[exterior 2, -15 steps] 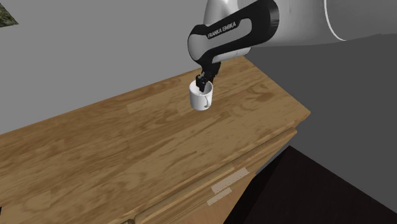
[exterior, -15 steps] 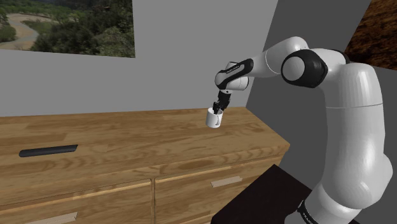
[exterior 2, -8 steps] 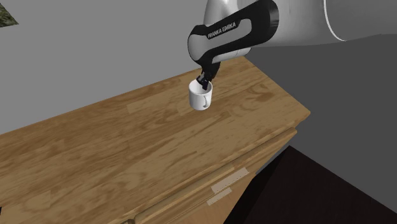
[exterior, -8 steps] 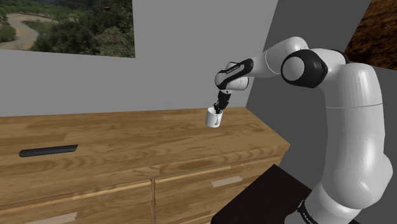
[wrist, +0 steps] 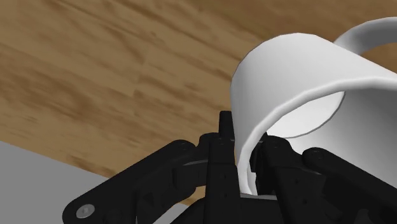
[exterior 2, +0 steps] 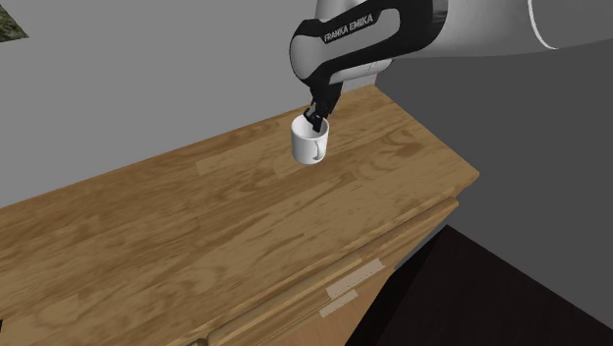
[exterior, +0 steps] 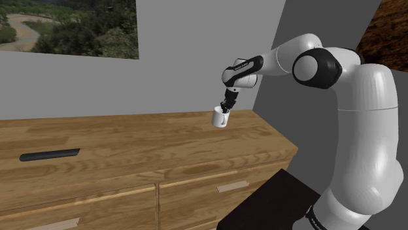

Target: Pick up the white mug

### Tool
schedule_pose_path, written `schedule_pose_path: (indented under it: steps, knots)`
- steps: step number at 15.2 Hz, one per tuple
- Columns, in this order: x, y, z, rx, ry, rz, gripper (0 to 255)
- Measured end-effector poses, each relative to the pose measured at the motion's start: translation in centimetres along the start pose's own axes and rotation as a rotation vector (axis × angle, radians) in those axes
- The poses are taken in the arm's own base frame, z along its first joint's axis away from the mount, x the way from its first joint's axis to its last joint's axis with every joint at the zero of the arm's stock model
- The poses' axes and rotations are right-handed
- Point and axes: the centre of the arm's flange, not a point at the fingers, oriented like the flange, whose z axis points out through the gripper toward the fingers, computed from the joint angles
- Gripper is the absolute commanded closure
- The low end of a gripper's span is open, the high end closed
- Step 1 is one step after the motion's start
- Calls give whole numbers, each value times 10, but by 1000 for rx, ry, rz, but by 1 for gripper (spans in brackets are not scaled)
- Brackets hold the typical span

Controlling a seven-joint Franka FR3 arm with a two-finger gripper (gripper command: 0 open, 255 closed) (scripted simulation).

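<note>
the surface is the top of a wooden chest of drawers, light brown with a bold grain. toward the shoulder view's left, a slim dark bar-shaped object lies flat on it, well apart from the right end. below the top, the drawer fronts carry pale flat handles.

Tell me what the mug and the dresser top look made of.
Mug: smooth, plain matte white with no gloss or markings. The material is open, possibly ceramic. Dresser top: wood, judging by its tan grain and darker streaks, with a low-sheen finish.
</note>
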Motion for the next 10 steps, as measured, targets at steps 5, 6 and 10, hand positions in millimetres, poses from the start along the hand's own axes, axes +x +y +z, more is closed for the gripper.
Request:
schedule_pose_path:
  steps: [5,6,10]
  knots:
    - [2,-1,-25,0,0,0,255]
    - [3,-1,-30,0,0,0,255]
    - [5,-2,-48,0,0,0,255]
